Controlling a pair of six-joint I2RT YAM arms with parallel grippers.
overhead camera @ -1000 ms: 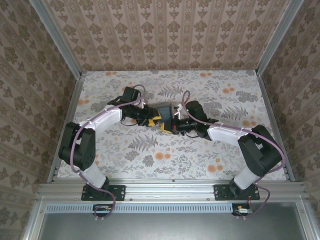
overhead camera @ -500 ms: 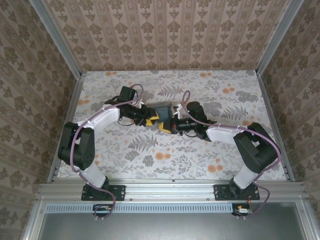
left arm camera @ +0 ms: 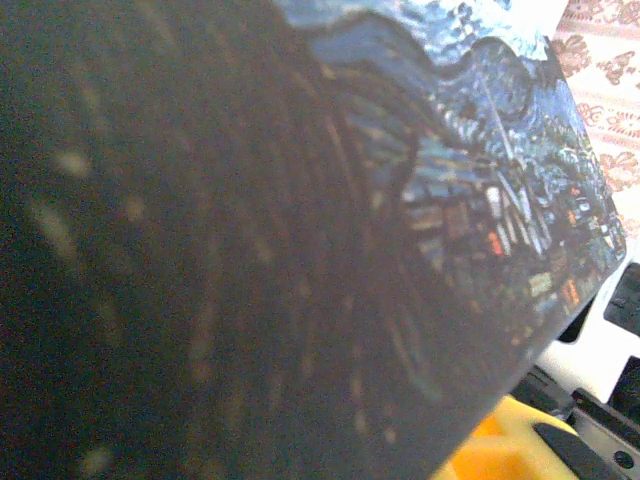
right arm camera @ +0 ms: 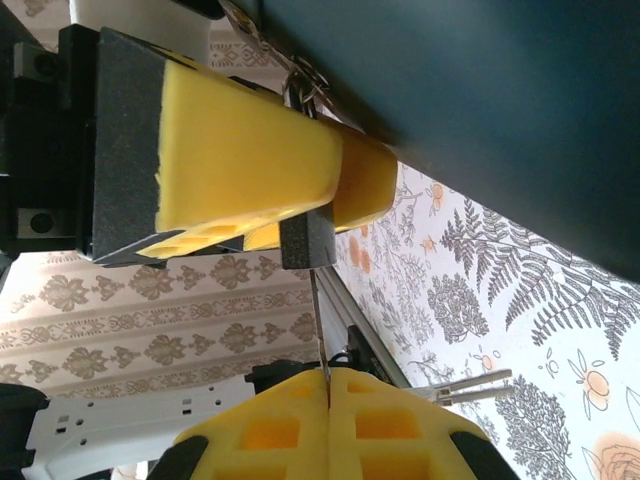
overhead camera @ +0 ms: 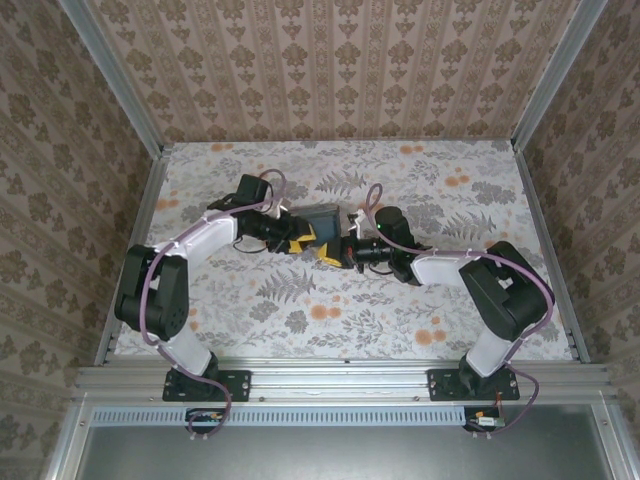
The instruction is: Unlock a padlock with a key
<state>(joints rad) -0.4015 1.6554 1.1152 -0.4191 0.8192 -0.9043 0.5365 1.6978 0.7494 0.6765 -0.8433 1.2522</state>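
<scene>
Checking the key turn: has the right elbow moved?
Yes: the right elbow swung left, away from the table's right rail.

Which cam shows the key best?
Right wrist: the key runs straight from the right hand up to the padlock. Top: too small to tell. Left wrist: the box sits in the way.

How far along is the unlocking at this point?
Done: the left gripper holds what looks like the padlock, and the right gripper is shut on the key. In hand: the key's tip meets the padlock's body, apparently at the keyhole. Left: turning it and freeing the shackle, which I cannot see.
</scene>
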